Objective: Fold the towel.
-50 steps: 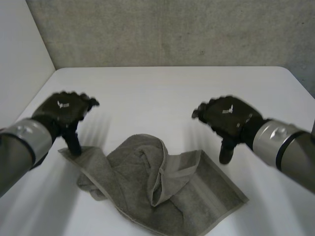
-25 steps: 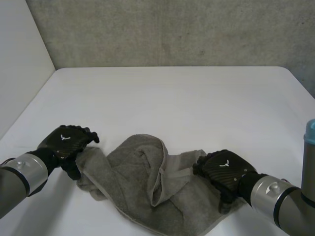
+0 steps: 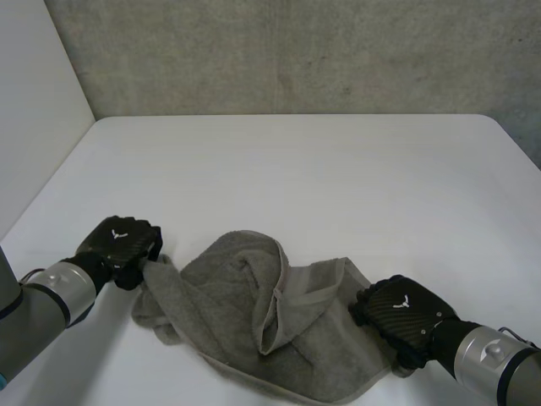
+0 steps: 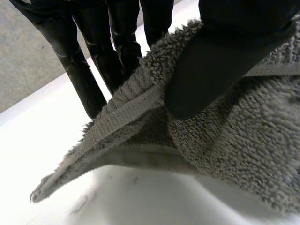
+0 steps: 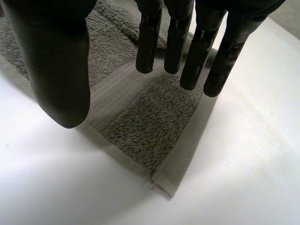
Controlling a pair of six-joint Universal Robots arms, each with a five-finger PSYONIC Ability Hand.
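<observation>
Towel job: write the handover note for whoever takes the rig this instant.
Left hand: shut on the towel, thumb and fingers pinching its banded edge near the left corner.
Right hand: open, straight fingers over the towel's right corner, nothing gripped.
Towel: bunched and creased on the white table, between the hands.
Done: one grasp; no fold made.
Left: probably close the right hand on its corner, spread the towel flat, then fold.

No legible text, just a small white emblem, perhaps winged, atop left hand and right hand alike.
</observation>
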